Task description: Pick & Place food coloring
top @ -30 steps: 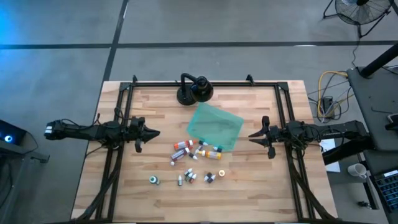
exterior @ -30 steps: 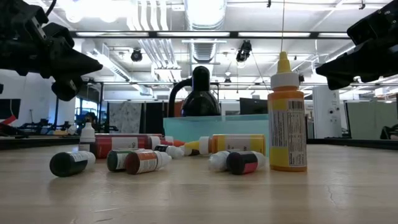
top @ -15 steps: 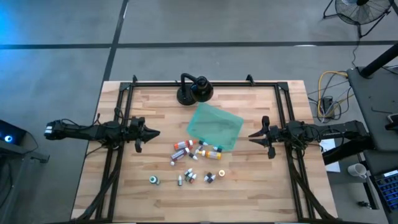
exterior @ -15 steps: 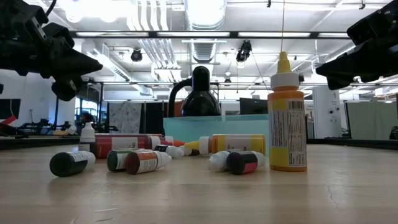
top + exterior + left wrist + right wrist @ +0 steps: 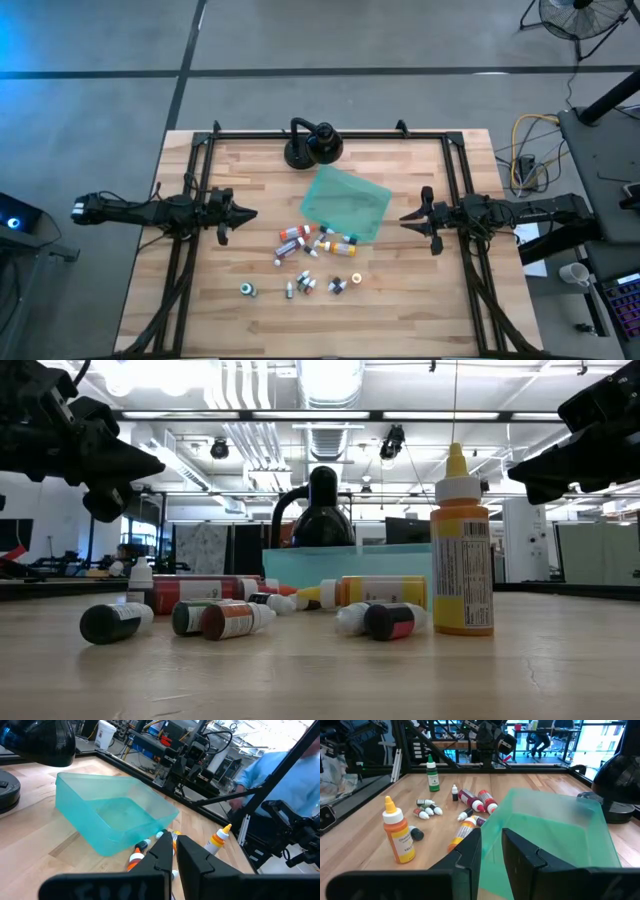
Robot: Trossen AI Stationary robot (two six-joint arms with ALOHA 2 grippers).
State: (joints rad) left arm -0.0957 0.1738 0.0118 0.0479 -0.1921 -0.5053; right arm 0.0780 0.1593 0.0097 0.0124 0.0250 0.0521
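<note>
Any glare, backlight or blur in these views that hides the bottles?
Low view: bright ceiling lights leave both arms as silhouettes, but the upright orange bottle stays sharp. High view: blue glare in the left corner, bottles tiny. Right wrist view: the teal bin looks hazy up close.
</note>
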